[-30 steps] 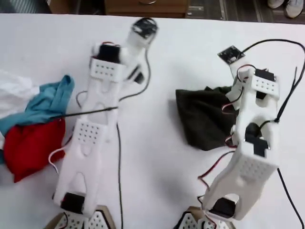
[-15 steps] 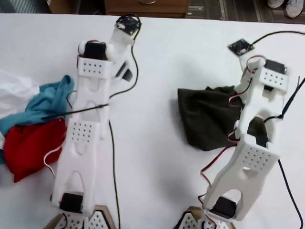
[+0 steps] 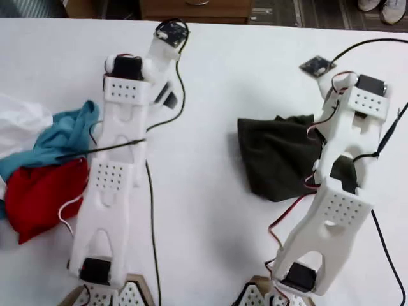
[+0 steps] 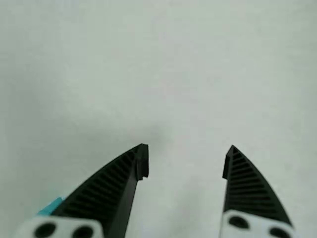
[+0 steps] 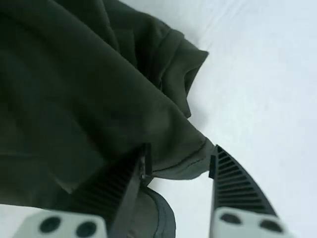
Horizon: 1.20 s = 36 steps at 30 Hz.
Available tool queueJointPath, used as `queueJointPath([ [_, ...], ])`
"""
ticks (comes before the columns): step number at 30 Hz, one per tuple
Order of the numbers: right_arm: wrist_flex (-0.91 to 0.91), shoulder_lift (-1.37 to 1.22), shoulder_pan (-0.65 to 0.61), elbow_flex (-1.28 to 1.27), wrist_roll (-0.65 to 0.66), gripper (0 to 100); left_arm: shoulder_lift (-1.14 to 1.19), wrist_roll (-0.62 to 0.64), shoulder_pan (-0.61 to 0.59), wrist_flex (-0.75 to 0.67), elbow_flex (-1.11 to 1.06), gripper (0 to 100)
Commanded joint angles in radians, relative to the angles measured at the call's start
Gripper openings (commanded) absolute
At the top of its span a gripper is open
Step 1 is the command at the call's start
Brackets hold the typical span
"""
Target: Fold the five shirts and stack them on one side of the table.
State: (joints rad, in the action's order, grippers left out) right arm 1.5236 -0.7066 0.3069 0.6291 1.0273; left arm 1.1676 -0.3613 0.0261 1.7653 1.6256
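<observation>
Near left on the table (image 3: 210,217), a red shirt (image 3: 38,197) is lying crumpled, with a teal shirt (image 3: 67,131) and a white shirt (image 3: 19,124) bunching just beyond it. Right of centre, the dark green shirt (image 3: 274,159) is lying bunched, its narrower end pointing near. The right gripper (image 5: 181,154) is hovering at its far edge, jaws spread around a hem corner. Farther left, the left gripper (image 4: 186,151) is hanging spread over bare table.

high view: is looking down from high over the whole table (image 3: 210,83).
left wrist view: is facing bare table, very close.
right wrist view: is facing the dark shirt (image 5: 74,89), very close.
sharing: the high view is seeing that dark shirt too.
</observation>
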Motion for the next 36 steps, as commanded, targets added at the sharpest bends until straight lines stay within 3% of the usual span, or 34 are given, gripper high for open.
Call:
queueJointPath([
  [1,-0.013,-0.031,0.01,0.003,0.04,20.0,-0.08,0.0,0.005,0.014,0.03,26],
  [7,-0.016,-0.076,0.005,0.005,0.046,18.0,-0.08,0.0,0.0,0.014,0.03,26],
  [11,-0.022,-0.081,0.008,0.063,0.041,0.7,-0.078,0.0,0.005,0.014,0.03,26],
  [27,0.01,-0.085,-0.008,0.338,0.048,2.0,-0.078,0.0,-0.003,0.014,0.03,26],
  [36,-0.113,-0.182,-0.067,0.338,0.048,2.4,-0.087,0.0,-0.003,0.015,0.03,26],
])
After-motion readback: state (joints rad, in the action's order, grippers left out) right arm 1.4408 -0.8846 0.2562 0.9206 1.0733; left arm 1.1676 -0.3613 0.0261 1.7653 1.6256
